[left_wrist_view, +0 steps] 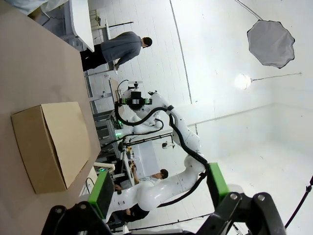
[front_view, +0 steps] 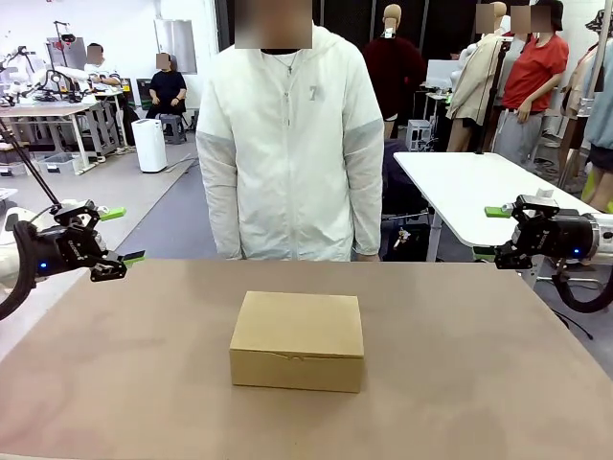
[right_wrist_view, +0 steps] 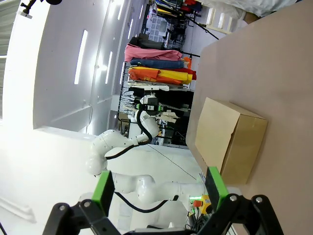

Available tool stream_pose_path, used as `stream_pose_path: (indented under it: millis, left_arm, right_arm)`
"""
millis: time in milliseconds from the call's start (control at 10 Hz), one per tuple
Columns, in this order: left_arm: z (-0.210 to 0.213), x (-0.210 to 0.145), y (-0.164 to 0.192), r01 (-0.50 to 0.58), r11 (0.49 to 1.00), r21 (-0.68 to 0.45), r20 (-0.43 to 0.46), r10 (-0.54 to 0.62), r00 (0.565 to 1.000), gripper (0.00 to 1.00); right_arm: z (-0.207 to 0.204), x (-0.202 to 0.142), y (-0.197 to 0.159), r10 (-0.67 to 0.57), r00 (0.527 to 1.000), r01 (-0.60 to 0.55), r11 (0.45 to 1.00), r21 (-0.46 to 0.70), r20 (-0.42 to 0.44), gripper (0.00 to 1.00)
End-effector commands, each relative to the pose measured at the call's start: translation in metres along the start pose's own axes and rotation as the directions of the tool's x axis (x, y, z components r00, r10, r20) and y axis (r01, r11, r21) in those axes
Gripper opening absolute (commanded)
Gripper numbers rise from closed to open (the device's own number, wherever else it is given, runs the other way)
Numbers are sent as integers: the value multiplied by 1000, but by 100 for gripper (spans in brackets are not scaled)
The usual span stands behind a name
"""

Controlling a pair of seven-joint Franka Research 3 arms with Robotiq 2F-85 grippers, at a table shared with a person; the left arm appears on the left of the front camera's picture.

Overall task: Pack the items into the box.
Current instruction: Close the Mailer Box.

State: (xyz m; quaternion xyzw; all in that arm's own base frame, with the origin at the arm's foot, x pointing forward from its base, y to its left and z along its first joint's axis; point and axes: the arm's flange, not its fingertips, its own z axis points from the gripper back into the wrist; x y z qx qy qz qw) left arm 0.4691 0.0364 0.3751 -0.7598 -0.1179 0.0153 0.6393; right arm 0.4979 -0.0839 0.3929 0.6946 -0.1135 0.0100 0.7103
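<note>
Right at the centre of the plain brown tabletop [front_view: 498,383] sits the small rectangular brown cardboard box [front_view: 298,340], lid flap down flat, closed on every side we can see, resting square and alone on the surface. To the left of the box, out past the table's edge, the left hand [front_view: 123,236] hangs in the air with its black fingers and green pads spread wide, and there is nothing between them. From that hand's own wrist camera the green pads [left_wrist_view: 101,193] rise well apart at the bottom of the frame, and the box [left_wrist_view: 51,145] lies off on the tabletop [left_wrist_view: 29,63], well clear of them. Over to the right of the box, also beyond the table's edge, the right hand [front_view: 496,233] matches it: jaws fully apart, gripping nothing. Its wrist camera shows the same, green pads [right_wrist_view: 213,186] wide with empty air between, the box [right_wrist_view: 230,139] near the table's edge in that view and untouched. Beyond the box, at the far side of the tabletop, a person in a white zip-up jacket [front_view: 287,153] stands facing across, arms hanging down by the sides. Further back behind that person, a white table [front_view: 479,192] stands off to the right of the box.
</note>
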Motion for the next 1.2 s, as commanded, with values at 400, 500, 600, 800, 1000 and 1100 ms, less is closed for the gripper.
stream_pose_path:
  millis: [400,500,600,800,1000,1100]
  left_arm:
    - [0,1,-2,10,1000,-17,4,-10,1000,100]
    - [0,1,-2,10,1000,-17,4,-10,1000,100]
    - [0,1,-2,10,1000,-17,4,-10,1000,100]
    - [0,1,-2,10,1000,-17,4,-10,1000,100]
    - [0,1,-2,10,1000,-17,4,-10,1000,100]
    - [0,1,-2,10,1000,-17,4,-10,1000,100]
  right_arm:
    - [-1,-1,5,6,1000,-6,1000,2,-1,100]
    - [-1,-1,5,6,1000,-6,1000,2,-1,100]
    - [-1,-1,5,6,1000,-6,1000,2,-1,100]
    - [-1,-1,5,6,1000,-6,1000,2,-1,100]
    - [-1,-1,5,6,1000,-6,1000,2,-1,100]
    - [-1,-1,5,6,1000,-6,1000,2,-1,100]
